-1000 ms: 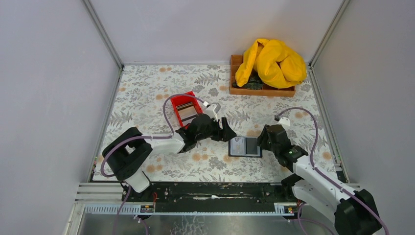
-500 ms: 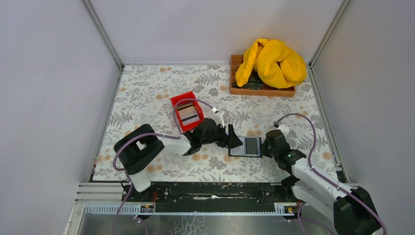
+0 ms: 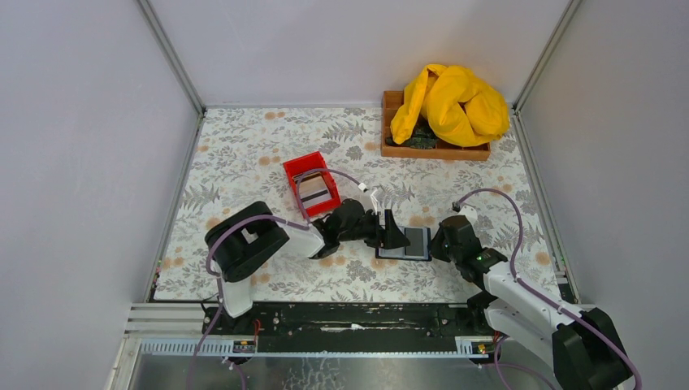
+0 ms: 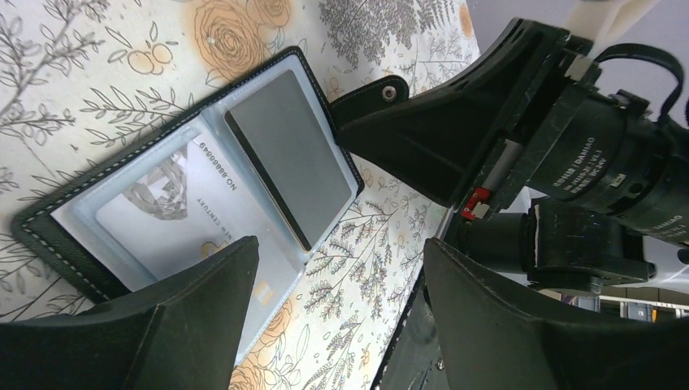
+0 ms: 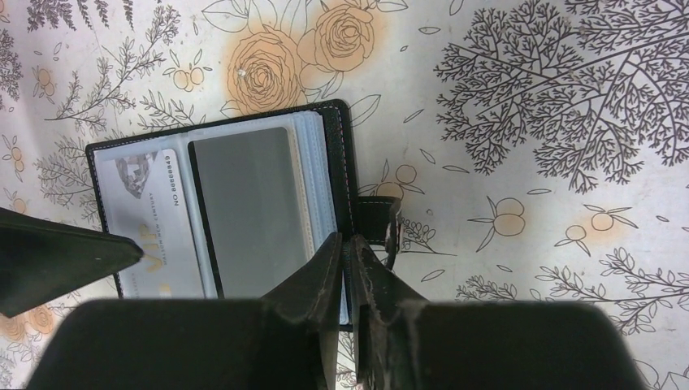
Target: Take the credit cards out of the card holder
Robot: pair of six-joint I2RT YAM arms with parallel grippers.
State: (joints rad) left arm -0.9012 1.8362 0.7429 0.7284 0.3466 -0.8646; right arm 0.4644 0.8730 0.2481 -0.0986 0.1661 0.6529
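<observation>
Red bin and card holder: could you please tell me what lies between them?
The left arm's wrist lies between the red bin and the card holder, as the top external view shows.

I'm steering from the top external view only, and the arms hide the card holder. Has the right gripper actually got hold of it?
Observer: It looks so. The right gripper is pinched nearly shut on the edge of the card holder, beside its snap strap.
Operator: Does the left gripper have a card?
Observer: No. The left gripper is open and holds nothing. It is over the holder's side with the white card.
Operator: Which cards are inside?
Observer: Two show: the white card, printed VIP, and a plain grey card, both tucked in.
</observation>
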